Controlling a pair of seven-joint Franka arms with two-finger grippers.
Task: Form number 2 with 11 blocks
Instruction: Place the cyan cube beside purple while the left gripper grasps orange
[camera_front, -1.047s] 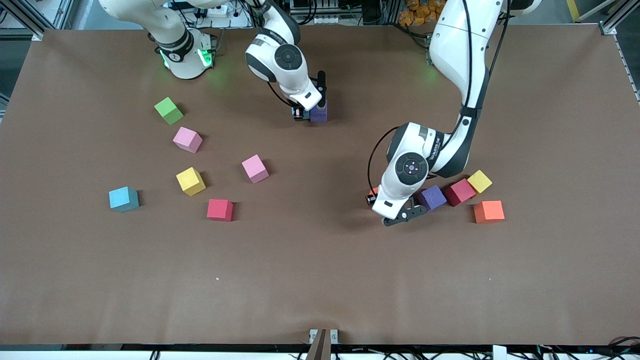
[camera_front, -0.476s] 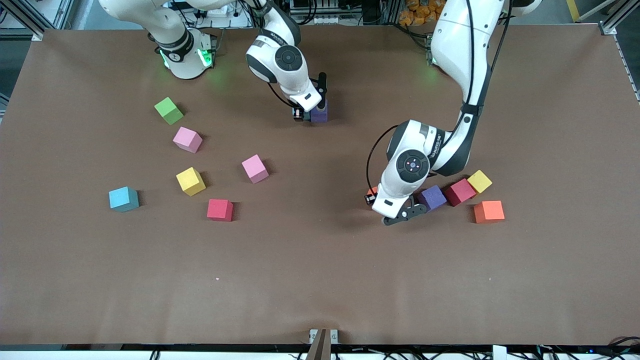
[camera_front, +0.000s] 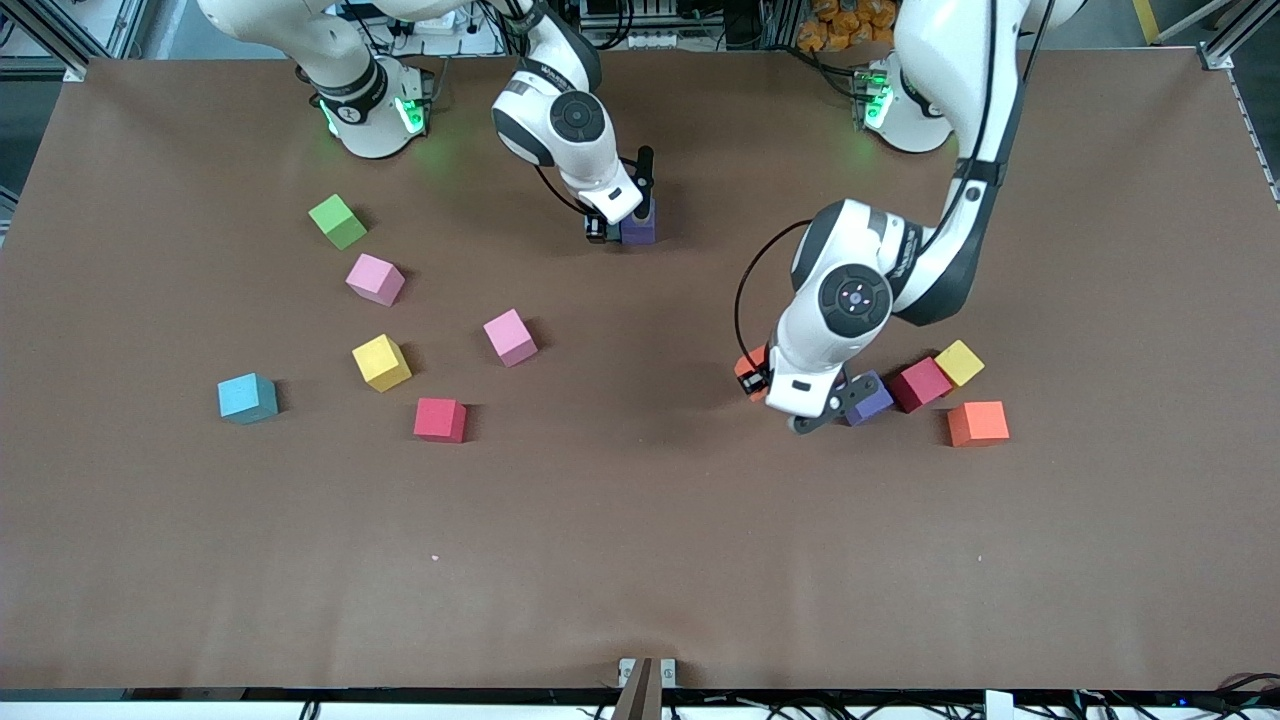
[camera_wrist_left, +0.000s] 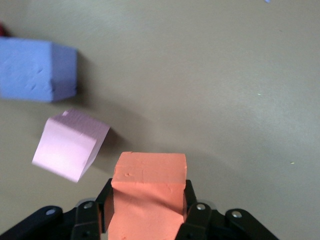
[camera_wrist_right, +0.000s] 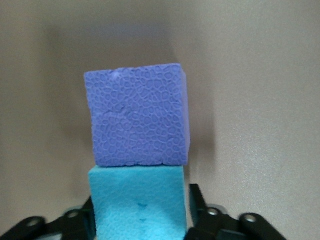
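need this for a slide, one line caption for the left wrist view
Left tool shut on an orange block, above the table, with a pink block and a purple block below.

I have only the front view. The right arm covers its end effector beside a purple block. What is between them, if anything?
Observer: At the right end effector sits a light blue block, with its face flat against the purple block.
Operator: Thank you. And the left arm? I see only a little orange under its wrist.
Observer: The left end effector is shut on an orange block, gripping it by two opposite sides.
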